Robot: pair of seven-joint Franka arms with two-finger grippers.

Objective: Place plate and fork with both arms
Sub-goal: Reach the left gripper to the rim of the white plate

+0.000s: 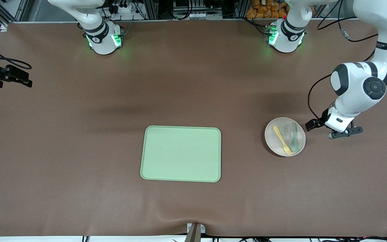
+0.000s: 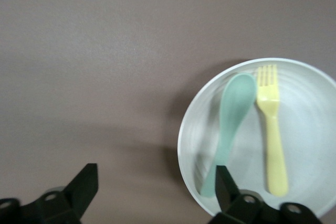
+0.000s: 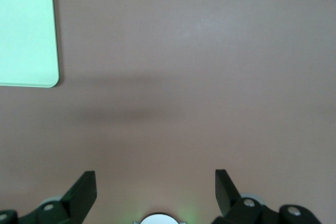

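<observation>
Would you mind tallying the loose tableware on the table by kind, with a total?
Rectangular light-green tray: 1
Small round off-white plate: 1
Small yellow plastic fork: 1, lying on the plate
Grey-green plastic spoon: 1, lying on the plate beside the fork
Total: 4

Even overhead light, moderately bright; no hard glare on the brown table (image 1: 62, 151). Soft broad shadows lie across the mat above the tray (image 1: 180, 154), w/ a darker patch near the plate (image 1: 285, 136). Green LEDs at both arm bases tint the mat nearby. Left wrist view slightly soft: plate rim, fork (image 2: 271, 129) and spoon (image 2: 231, 129) blurred; fingertips (image 2: 84, 184) dark, out of focus. Right wrist view shows a faint shadow band.
</observation>
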